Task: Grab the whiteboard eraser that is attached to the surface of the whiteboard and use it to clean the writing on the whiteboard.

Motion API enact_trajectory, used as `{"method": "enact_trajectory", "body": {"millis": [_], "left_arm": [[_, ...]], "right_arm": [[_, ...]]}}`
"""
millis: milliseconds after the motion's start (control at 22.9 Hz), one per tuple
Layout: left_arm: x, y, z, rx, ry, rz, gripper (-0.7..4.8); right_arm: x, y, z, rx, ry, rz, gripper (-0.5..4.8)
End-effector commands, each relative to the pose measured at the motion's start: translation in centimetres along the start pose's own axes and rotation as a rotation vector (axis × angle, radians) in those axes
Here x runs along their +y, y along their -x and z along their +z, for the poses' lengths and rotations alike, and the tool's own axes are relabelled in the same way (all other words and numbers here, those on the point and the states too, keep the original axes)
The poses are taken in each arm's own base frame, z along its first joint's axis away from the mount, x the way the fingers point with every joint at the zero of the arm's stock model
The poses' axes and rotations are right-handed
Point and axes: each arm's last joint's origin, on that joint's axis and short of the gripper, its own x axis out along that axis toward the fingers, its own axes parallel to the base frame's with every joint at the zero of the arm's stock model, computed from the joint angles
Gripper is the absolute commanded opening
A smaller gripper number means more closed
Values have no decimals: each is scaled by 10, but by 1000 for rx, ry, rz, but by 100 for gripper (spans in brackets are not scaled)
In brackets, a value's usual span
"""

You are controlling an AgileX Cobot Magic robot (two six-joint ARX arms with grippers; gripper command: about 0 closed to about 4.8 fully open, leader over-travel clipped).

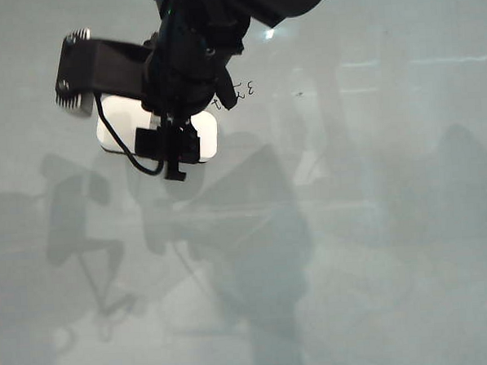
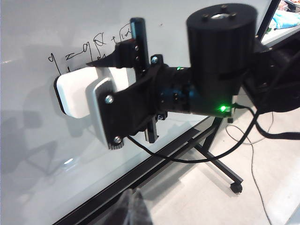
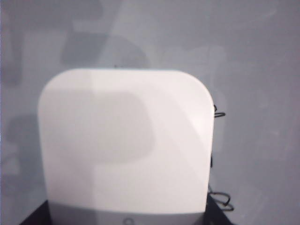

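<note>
The white whiteboard eraser [image 1: 116,124] lies flat against the glossy whiteboard [image 1: 376,224]. My right gripper [image 1: 169,137] reaches in from the top edge and is shut on the whiteboard eraser [image 2: 77,93], a black finger [image 2: 138,44] on either side. In the right wrist view the eraser [image 3: 124,140] fills the middle. The black writing [image 1: 243,90] runs just beside the eraser, partly hidden by the arm; its scribbles [image 2: 96,42] show past the eraser's edge, and loops [image 3: 218,112] peek out along its side. My left gripper [image 2: 133,208] is shut, off the board, holding nothing.
The board's black lower frame [image 2: 154,161] runs along its edge, with a wheeled stand leg [image 2: 236,187] on the floor below. A black cable [image 2: 187,159] hangs from the right arm. Shadows and reflections of the arms lie across the board [image 1: 254,231].
</note>
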Motion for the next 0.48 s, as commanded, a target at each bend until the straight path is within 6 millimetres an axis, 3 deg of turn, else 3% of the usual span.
{"method": "enact_trajectory", "body": {"millis": [44,480], "left_arm": [[-1,1,3,-15,-16,-2,-2],[-1,1,3,-15,-16,-2,-3]], "right_arm": [[-11,-4,-1,18,42,-51,260],[-46,-6,9,59,115,-115,261]]}}
